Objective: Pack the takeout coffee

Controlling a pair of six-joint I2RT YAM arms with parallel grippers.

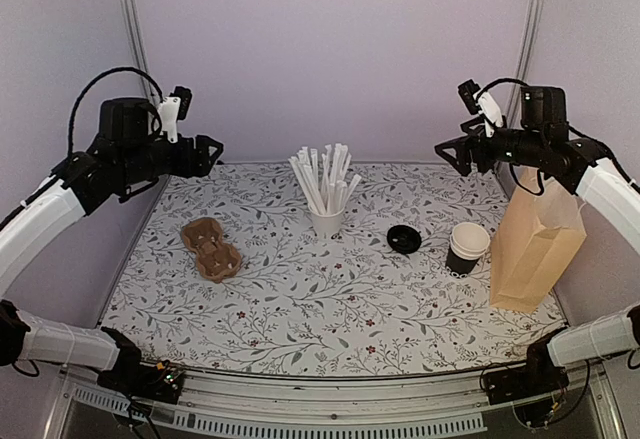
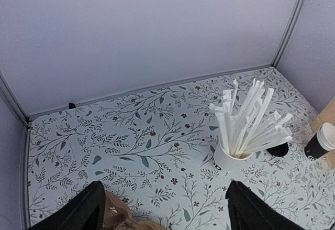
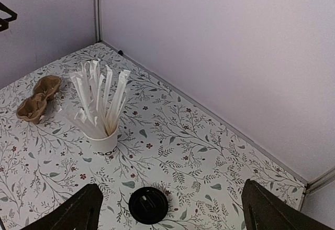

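Note:
The black paper cup (image 1: 466, 249) with a white rim stands upright at the right of the table, next to the paper bag. It also shows at the right edge of the left wrist view (image 2: 320, 141). Its round black lid (image 1: 404, 239) lies flat on the table left of the cup, and shows in the right wrist view (image 3: 148, 205). My left gripper (image 1: 207, 152) is open and empty, high above the table's left side. My right gripper (image 1: 447, 151) is open and empty, high above the right side.
A white cup of paper-wrapped straws (image 1: 326, 191) stands mid-table. A brown pulp cup carrier (image 1: 210, 248) lies at the left. A brown paper bag (image 1: 535, 244) stands upright at the right edge, beside the cup. Walls enclose the back and sides.

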